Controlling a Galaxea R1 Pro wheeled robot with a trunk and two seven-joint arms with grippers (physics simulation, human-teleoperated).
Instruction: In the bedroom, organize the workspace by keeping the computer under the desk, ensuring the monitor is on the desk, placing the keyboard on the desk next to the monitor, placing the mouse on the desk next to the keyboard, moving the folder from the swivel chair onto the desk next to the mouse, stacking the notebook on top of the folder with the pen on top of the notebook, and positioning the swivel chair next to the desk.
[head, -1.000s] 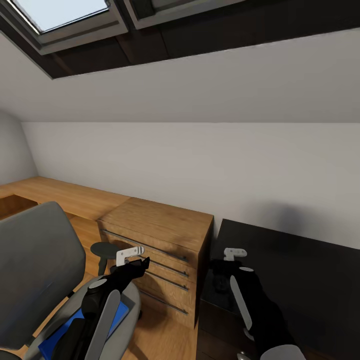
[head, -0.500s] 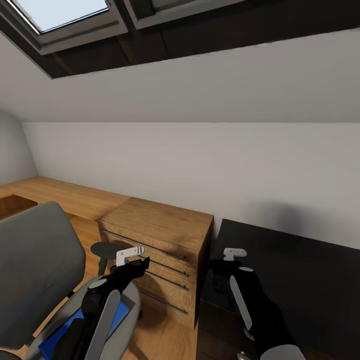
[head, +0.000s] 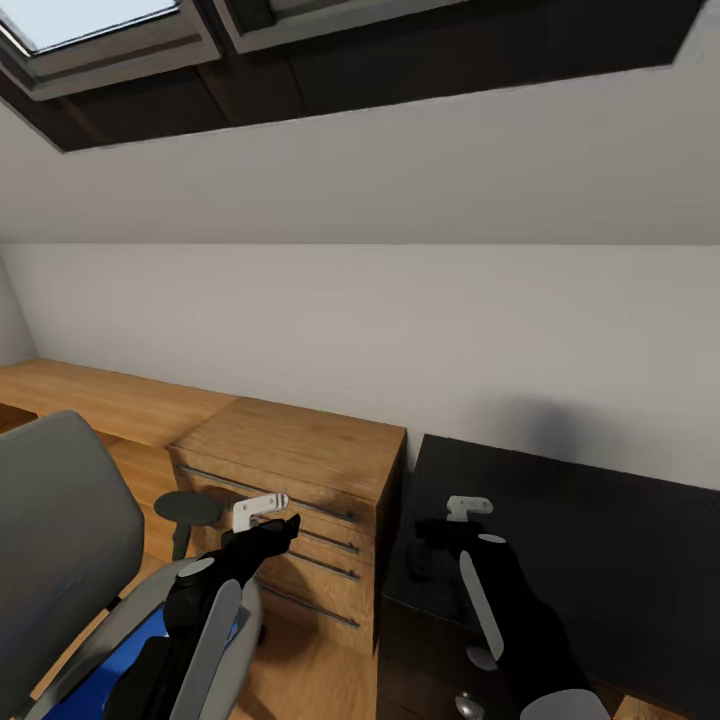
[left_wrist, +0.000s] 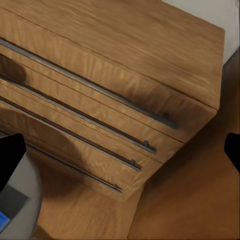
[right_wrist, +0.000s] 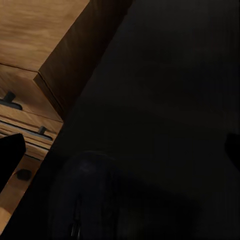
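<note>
The swivel chair (head: 60, 520) stands at the lower left, its grey back toward me and a black armrest (head: 188, 507) beside it. The blue folder (head: 105, 675) lies on its seat, partly under my left arm; a sliver of the folder (left_wrist: 2, 220) appears in the left wrist view. My left gripper (head: 285, 527) hangs open past the seat's edge, facing the wooden drawers. My right gripper (head: 432, 545) is open above a black cabinet top, holding nothing. The desk, computer, monitor, keyboard, notebook and pen are out of view.
A light-wood drawer cabinet (head: 290, 460) with long metal handles (left_wrist: 90, 90) stands against the white wall. A black drawer cabinet (head: 590, 540) with round knobs (head: 478, 657) adjoins it on the right. A low wooden bench (head: 100, 395) runs to the left. Skylights sit in the sloped ceiling.
The whole picture has shifted left, so the camera has turned right. Both arms hold the same pose in the view, and both grippers stay open.
</note>
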